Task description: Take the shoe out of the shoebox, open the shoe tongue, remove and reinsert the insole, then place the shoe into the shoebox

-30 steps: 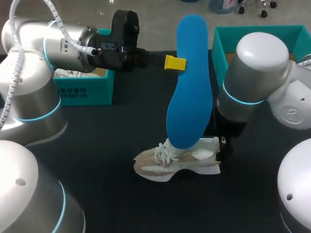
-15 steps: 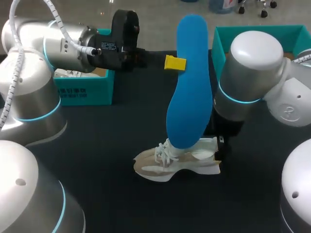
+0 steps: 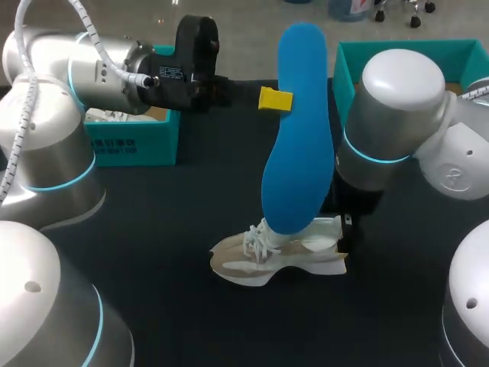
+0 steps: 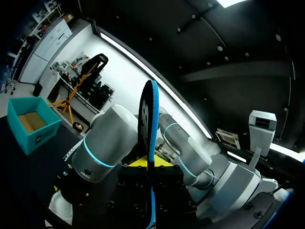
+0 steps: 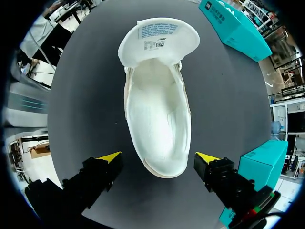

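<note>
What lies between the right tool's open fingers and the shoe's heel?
Only bare black table on each side, seen in the right wrist view: the right tool straddles the shoe without touching it.

White shoe (image 5: 157,119), tongue (image 5: 158,36) pulled open, heel between spread gripper (image 5: 158,157) fingers

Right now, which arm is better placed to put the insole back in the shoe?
Left: the left claw grips the blue insole above the shoe. The right claw is open and empty.

shoe (image 3: 252,266) collar behind insole (image 3: 299,130), shoebox (image 3: 134,144) partly hidden
</note>
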Robot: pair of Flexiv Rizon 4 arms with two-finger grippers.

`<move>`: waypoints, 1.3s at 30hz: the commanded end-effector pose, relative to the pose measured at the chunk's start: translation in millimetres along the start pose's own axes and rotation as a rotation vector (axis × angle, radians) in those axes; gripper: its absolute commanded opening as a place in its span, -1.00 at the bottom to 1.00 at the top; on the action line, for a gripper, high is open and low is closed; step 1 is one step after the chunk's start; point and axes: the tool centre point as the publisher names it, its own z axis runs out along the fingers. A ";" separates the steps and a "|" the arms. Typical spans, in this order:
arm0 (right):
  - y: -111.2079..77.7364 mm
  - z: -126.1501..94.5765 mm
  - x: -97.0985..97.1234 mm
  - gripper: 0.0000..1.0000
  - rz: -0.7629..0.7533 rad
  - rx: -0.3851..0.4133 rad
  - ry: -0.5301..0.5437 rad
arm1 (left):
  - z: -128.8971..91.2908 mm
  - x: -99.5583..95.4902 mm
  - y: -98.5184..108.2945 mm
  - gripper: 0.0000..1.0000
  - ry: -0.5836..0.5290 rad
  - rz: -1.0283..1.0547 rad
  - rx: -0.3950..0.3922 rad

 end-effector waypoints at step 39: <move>51.0 26.7 -59.9 1.00 -0.108 0.002 -0.033 | 0.8 0.1 0.6 -1.00 -0.001 0.000 0.002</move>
